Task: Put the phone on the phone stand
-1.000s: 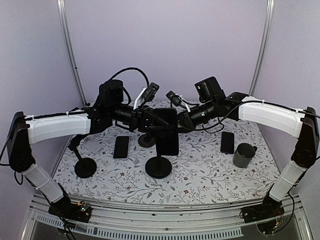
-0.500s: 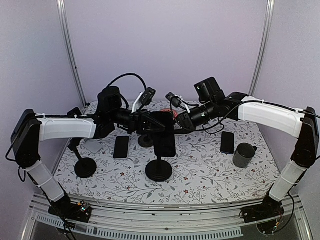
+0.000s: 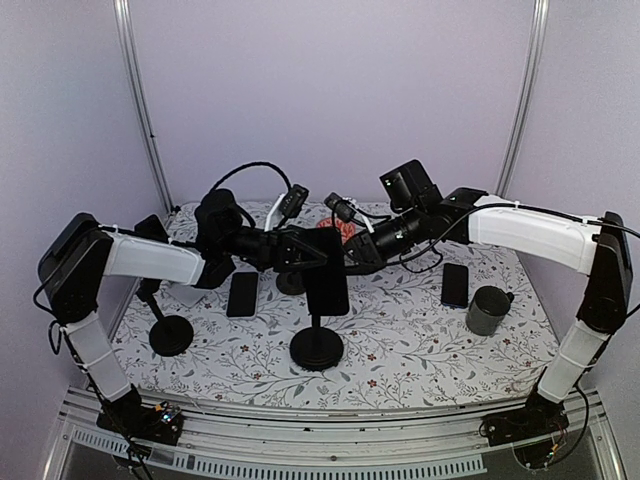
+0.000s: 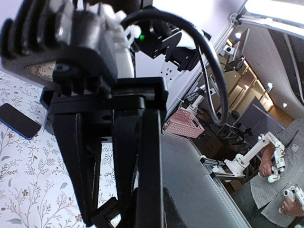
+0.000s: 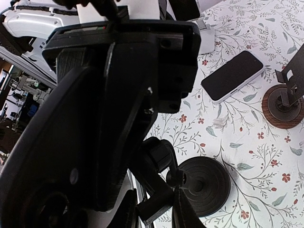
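Observation:
A black phone (image 3: 326,275) stands upright in the cradle of the phone stand, whose round black base (image 3: 317,348) is held up above mid-table. My left gripper (image 3: 305,252) reaches in from the left and is shut on the phone's edge. In the left wrist view (image 4: 154,209) the room beyond the table fills the right side. My right gripper (image 3: 352,252) comes from the right behind the phone. In the right wrist view (image 5: 154,209) its fingers close on the stand's cradle bracket (image 5: 166,199), above the stand's base (image 5: 204,179).
A second phone (image 3: 242,293) lies flat left of the stand and a third (image 3: 455,285) at the right, beside a grey cup (image 3: 487,310). Another black stand (image 3: 171,335) stands at front left. A brown round base (image 3: 292,280) sits behind the phone.
The left arm has reached further in toward the middle and its shoulder link has swung up. The phone has shifted slightly left, with the stand's base a little nearer. The right arm has edged left.

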